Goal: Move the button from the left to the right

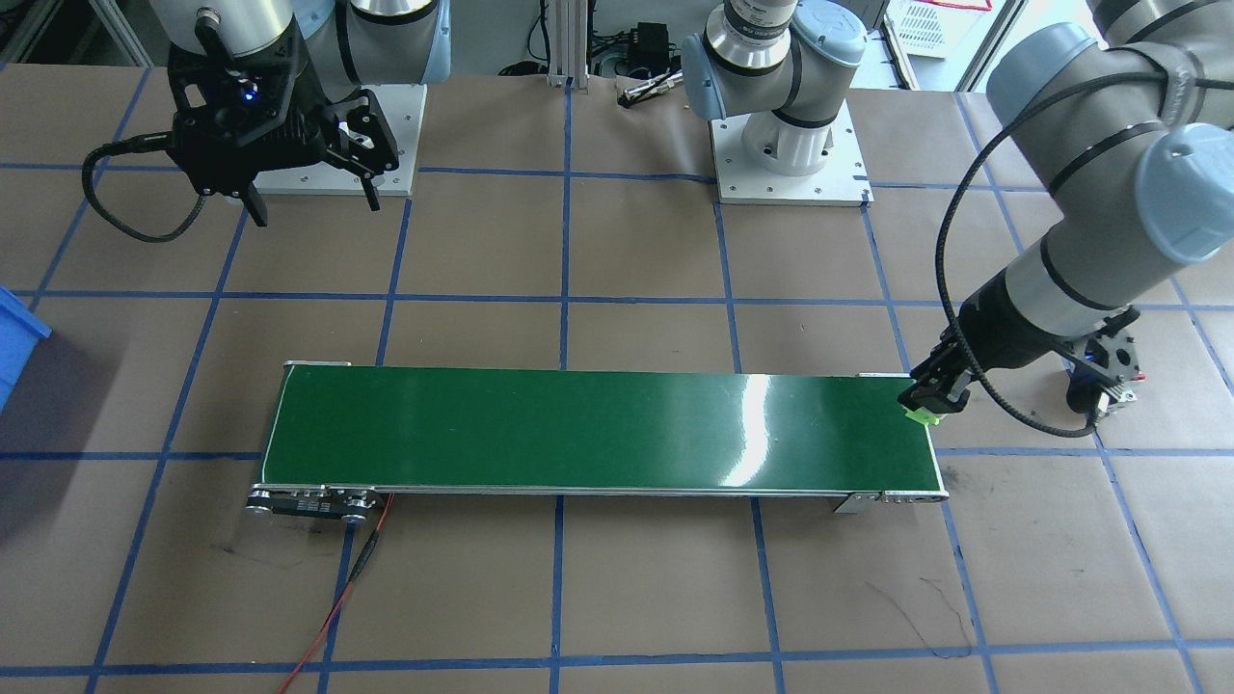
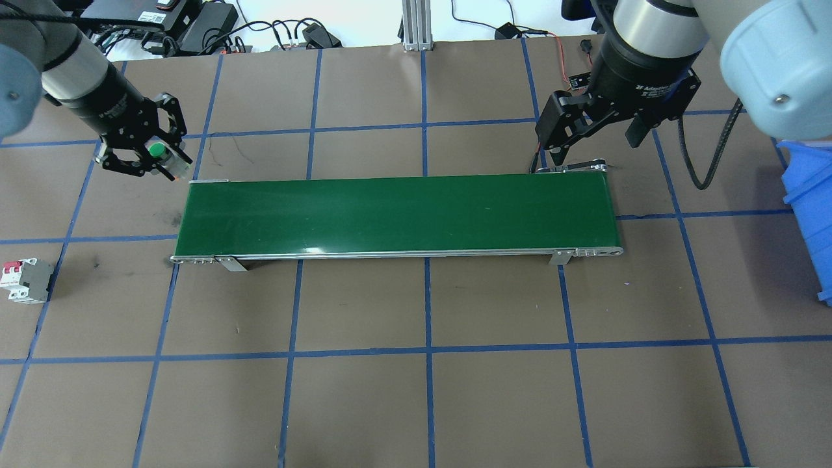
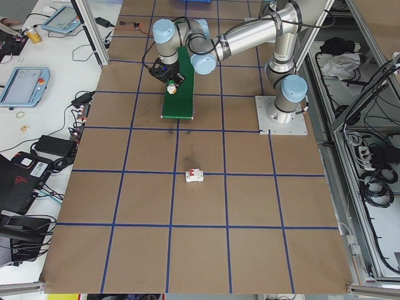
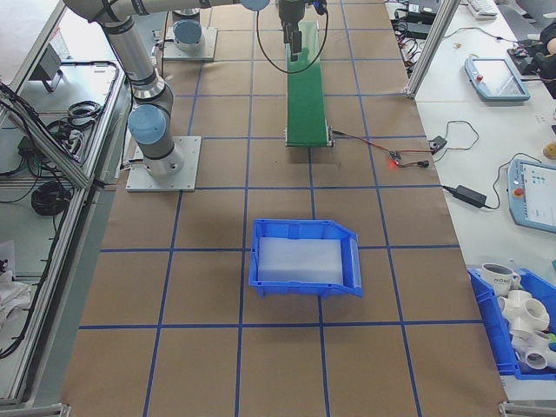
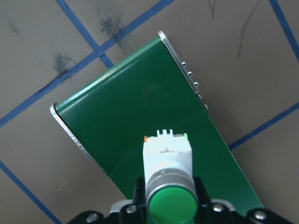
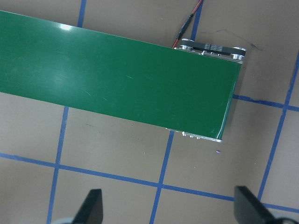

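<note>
The button [image 2: 156,151], a round green cap on a white base, sits between the fingers of my left gripper [image 2: 159,159], which is shut on it. It hangs over the left end of the long green belt [image 2: 396,214], near its far corner. In the left wrist view the button [image 5: 168,156] shows over the belt's end [image 5: 135,107]. From the front the button [image 1: 923,416] peeks out under the left gripper [image 1: 930,400]. My right gripper [image 2: 595,148] hovers open and empty above the belt's far right corner, its fingers [image 6: 91,205] spread wide.
A white circuit breaker [image 2: 26,281] with red switches lies on the table left of the belt. A blue bin [image 2: 809,195] stands at the right edge. A red wire [image 1: 337,602] runs from the belt's right end motor. Brown paper with blue tape lines covers the table.
</note>
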